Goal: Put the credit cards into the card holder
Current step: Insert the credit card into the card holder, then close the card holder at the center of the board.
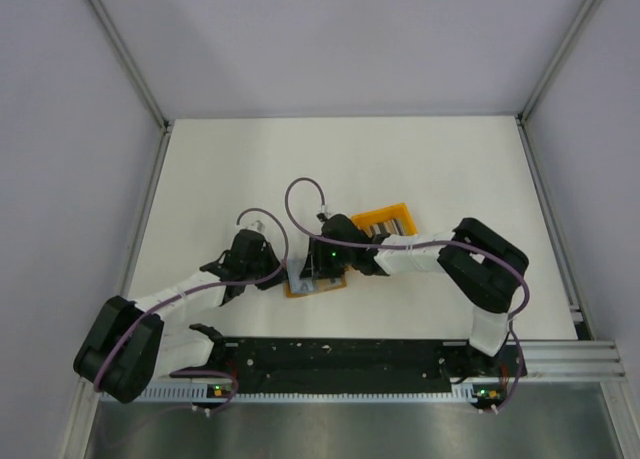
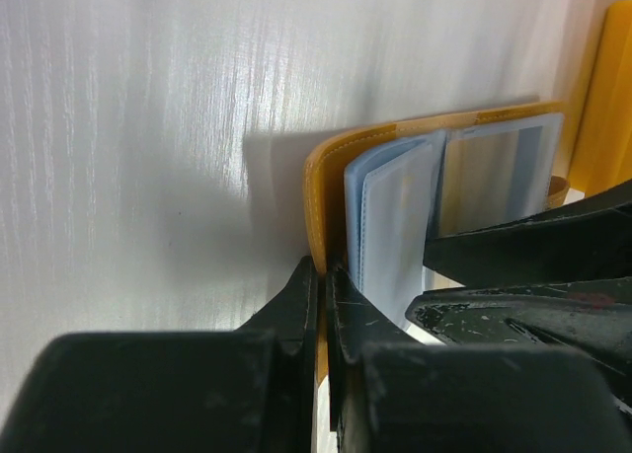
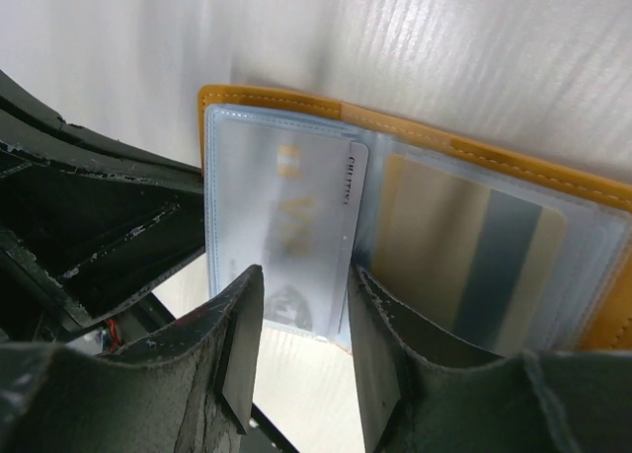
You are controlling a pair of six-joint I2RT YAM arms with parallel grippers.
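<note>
One holder point(image 1: 318, 288). Two cards inside it: one white card point(image 3: 296, 211) and one gold card point(image 3: 474, 251) with a grey stripe. One bin point(image 1: 380, 209) just behind the holder; its striped row of cards point(image 1: 388, 224) is too small to count. Two grippers at the holder: left gripper point(image 2: 321, 300), right gripper point(image 3: 304, 315).

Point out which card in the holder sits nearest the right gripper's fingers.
The white card, in the card holder sleeve straight ahead of the right gripper. The gold card, grey-striped, sits in the neighbouring sleeve, off to one side.
</note>
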